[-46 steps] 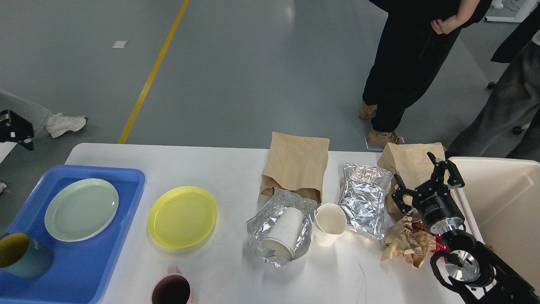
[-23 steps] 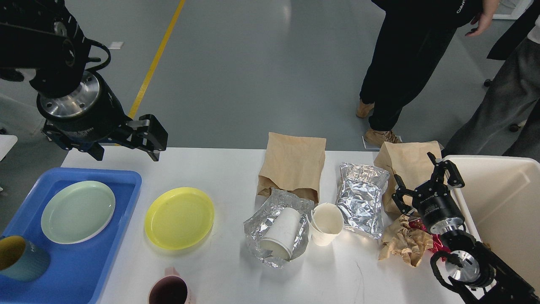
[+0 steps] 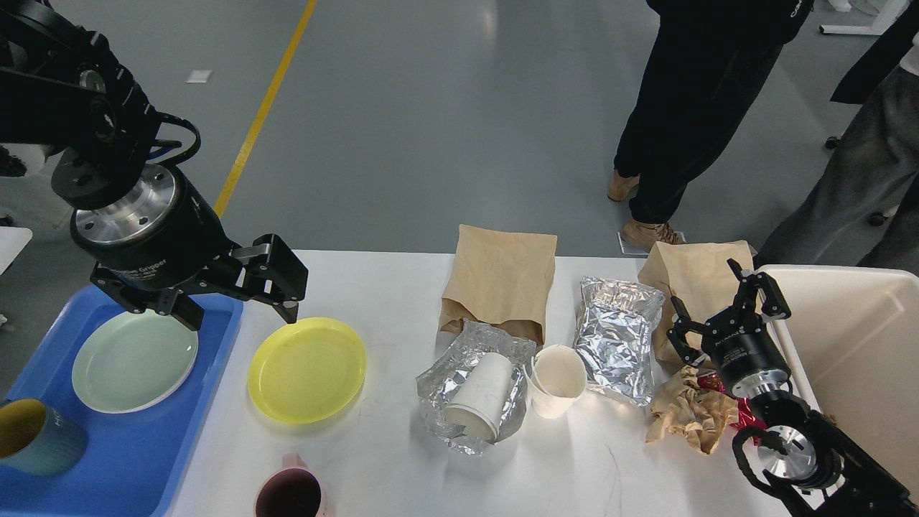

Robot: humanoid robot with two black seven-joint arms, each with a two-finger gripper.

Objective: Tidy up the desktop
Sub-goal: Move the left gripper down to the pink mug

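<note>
Smooth white table (image 3: 402, 287) spans the view. My left tool (image 3: 230, 298) gapes wide, empty, over the far rim of the round glossy yellow plate (image 3: 307, 369). My right tool (image 3: 725, 309) spread wide, empty, over creased brown bags. Two crinkled foil pouches, two white paper cups.

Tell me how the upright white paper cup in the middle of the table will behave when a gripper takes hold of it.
The white paper cup looks empty, so it is probably very light. Its rim already looks bent out of round, so the thin wall would likely crush under a firm pinch. It stands narrow end down on the desktop, so a sideways nudge may tip it.
</note>
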